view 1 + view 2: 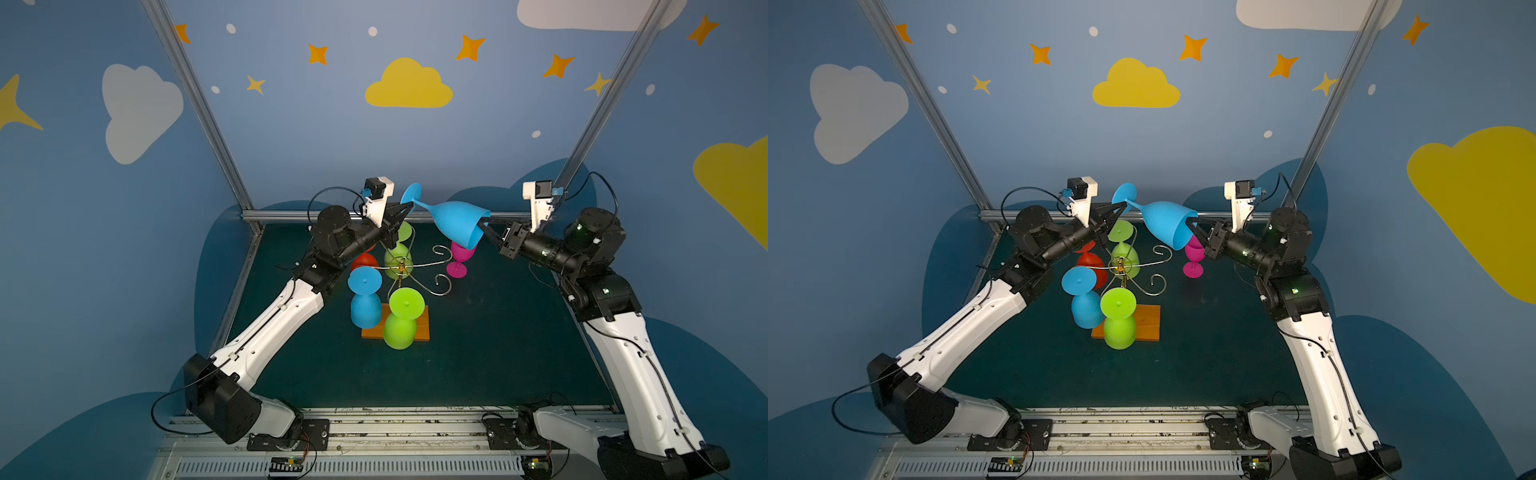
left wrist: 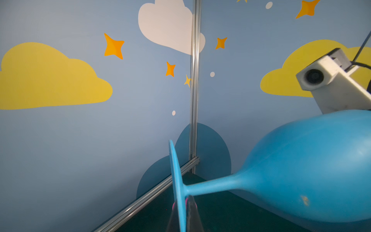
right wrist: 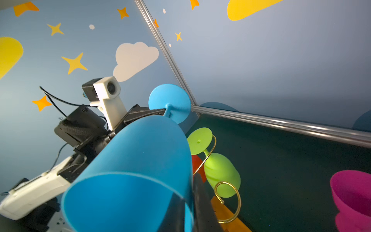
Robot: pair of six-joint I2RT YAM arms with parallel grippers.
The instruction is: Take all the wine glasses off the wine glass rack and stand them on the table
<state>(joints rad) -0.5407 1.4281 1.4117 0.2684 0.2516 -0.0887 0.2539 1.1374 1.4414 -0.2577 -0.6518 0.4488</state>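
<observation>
Reaches inward with both white-and-black arms [image 1: 278, 320] raised; pinches left gripper [image 1: 404, 207] jaws on blue plastic wine glass [image 1: 453, 222] foot, right gripper [image 1: 483, 225] jaws on its rim.

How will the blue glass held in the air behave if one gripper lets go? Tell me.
The blue glass looks like opaque matte plastic, so probably light and not brittle. The right gripper pinches only the thin rim and the left gripper only the foot's edge, so on one grip it would likely swing down. Laid down, its round bowl may roll.
</observation>
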